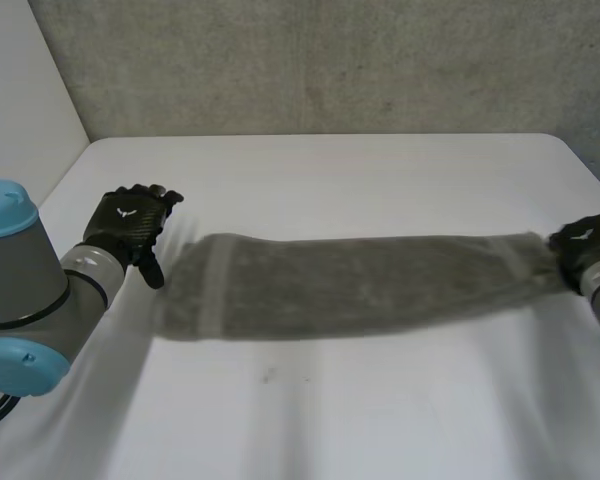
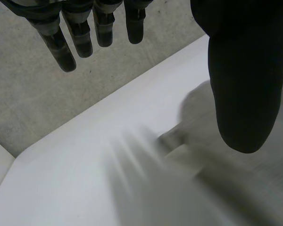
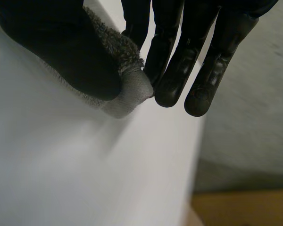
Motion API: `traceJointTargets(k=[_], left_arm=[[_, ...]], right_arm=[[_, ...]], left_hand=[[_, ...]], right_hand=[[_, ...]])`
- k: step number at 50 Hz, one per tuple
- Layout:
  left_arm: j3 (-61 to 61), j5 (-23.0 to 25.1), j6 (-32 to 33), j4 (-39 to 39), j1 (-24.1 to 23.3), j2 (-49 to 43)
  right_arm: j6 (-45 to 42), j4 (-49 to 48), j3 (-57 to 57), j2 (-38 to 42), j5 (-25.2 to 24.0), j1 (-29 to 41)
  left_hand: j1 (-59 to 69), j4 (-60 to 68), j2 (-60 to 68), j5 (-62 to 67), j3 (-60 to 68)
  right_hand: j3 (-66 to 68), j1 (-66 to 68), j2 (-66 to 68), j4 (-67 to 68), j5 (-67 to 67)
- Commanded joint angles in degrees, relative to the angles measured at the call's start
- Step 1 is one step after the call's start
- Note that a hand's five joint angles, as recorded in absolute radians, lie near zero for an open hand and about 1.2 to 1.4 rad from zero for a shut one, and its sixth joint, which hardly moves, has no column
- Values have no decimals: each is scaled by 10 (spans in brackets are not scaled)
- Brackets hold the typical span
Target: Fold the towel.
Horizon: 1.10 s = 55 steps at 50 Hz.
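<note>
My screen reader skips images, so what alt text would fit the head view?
A long grey towel lies stretched sideways across the white table, its right end gathered at the robot's right hand. The left hand, fingers relaxed, sits just beside the towel's left end.

White table (image 1: 330, 400) before a grey concrete wall (image 1: 330, 60)

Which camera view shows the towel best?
The head view: the whole towel, from beside the left hand to the right hand. The right wrist view shows one end pinched between thumb and fingers; the left wrist view, the other end past the open hand's thumb.
</note>
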Motion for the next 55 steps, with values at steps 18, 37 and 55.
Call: traceJointTargets(k=[18,37,55], left_arm=[[-6,-2,-2,-1,-1,17],[-6,-4,-3,-5,-2,25],[32,-2,-61,5,-80,22]], right_arm=[[53,-204,-78,-38,-106,349],[56,-136,-194,181,-250,458],[328,-16,-41,-23,-102,309]], left_hand=[[1,4,6,-17,3],[1,4,6,-17,3],[1,4,6,-17,3]], right_hand=[[121,259,127,118,139],[-166,-28,-160,-169,-148],[-579,-441,-573,-582,-561]])
